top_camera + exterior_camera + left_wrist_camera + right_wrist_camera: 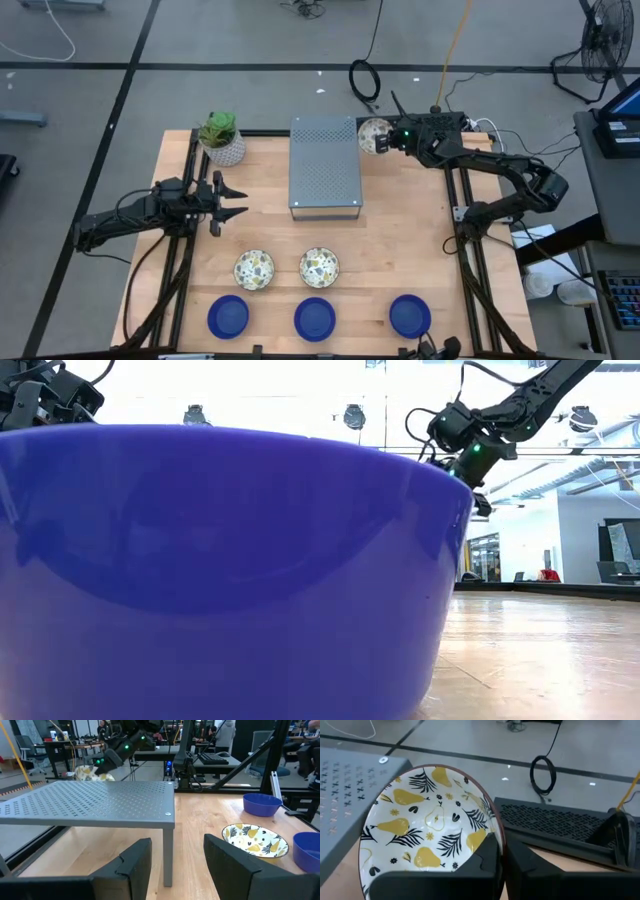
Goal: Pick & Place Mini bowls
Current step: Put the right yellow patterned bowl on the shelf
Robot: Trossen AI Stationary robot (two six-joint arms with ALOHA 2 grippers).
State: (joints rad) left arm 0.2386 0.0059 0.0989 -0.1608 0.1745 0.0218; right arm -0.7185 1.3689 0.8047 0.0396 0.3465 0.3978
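Hanging at the table's far right edge, the right gripper (pixel 385 137) has its fingers clamped on the rim of a pear-patterned bowl (pixel 374 134), which it holds tilted just beside the far right corner of the grey perforated stand (pixel 325 165). In the right wrist view the bowl (pixel 427 837) takes up the lower left-middle of the frame, one finger inside its wall and one outside. Whether the bowl touches the stand cannot be told from these views.

The right arm reaches in from the right side, elbow bent well outside the table frame. The left gripper (pixel 228 200) hovers near the left edge with its fingers (pixel 131 870) spread apart, pointing toward the stand and holding nothing.

Counted from above: 3 patterned bowls, 1 held and 2 (pixel 254 269) (pixel 319 267) side by side on the wood in front of the stand; 3 blue bowls (pixel 228 316) (pixel 315 319) (pixel 410 315) in a row along the near edge. Bare wood lies open to the right of the stand and between the 2 rows. A potted plant (pixel 221 138) sits at the far left corner.
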